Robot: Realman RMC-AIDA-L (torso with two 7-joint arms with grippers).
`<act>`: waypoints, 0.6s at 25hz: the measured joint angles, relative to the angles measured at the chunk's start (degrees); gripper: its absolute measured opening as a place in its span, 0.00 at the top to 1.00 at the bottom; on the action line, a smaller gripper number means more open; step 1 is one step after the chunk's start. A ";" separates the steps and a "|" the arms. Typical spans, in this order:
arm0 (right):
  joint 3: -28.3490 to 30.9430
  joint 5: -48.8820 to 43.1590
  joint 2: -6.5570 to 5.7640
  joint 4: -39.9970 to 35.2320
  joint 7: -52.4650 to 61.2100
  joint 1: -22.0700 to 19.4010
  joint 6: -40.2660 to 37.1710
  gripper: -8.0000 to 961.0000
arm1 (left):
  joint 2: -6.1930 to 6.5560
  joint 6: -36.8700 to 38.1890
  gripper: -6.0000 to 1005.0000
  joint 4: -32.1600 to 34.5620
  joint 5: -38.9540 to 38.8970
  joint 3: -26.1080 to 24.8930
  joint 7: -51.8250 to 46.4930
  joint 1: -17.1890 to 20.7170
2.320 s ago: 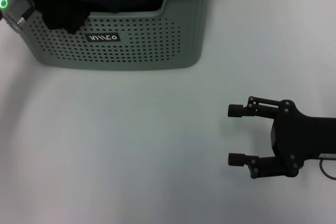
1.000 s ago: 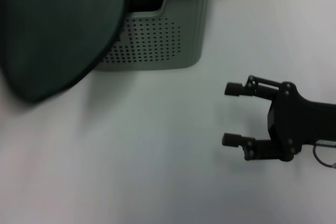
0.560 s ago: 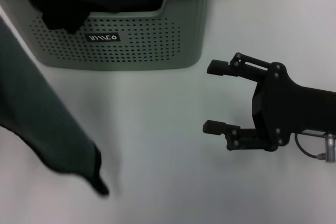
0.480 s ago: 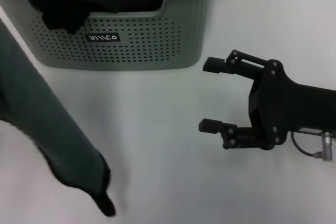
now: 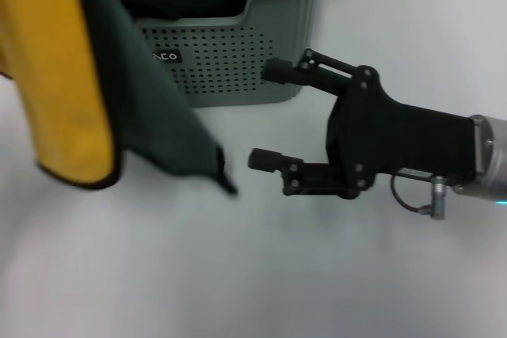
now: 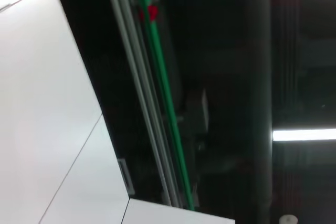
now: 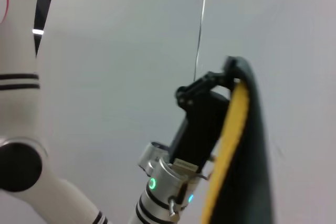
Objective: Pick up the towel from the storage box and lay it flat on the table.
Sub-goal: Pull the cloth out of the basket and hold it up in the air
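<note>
The yellow towel [image 5: 67,77] hangs clear of the storage box [image 5: 269,45] at the left, pinched at its top by the left gripper [image 7: 210,85], so the right gripper [image 5: 265,116] (fingers spread, just right of the free corner) should catch that black-edged corner before spreading it over the table [image 5: 317,275].

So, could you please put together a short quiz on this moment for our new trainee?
1. True or false: the towel lies inside the box.
2. The right end effector is: A open, B shut on the towel, C out of view.
3. Which arm holds the towel up?
Key: 1 false, it hangs in front of the box; 2 A; 3 the left, its left end effector clamping the top edge.
</note>
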 joint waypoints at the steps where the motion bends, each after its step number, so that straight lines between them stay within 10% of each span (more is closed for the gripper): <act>1: -0.73 0.72 -0.01 -0.01 -0.33 0.14 -0.96 0.22 | -0.01 0.00 0.97 -1.30 0.37 0.10 0.51 -0.97; 15: -10.82 9.14 0.00 0.13 -0.45 4.00 -16.15 0.22 | -0.29 -0.95 0.96 -7.05 0.45 3.96 6.96 -7.25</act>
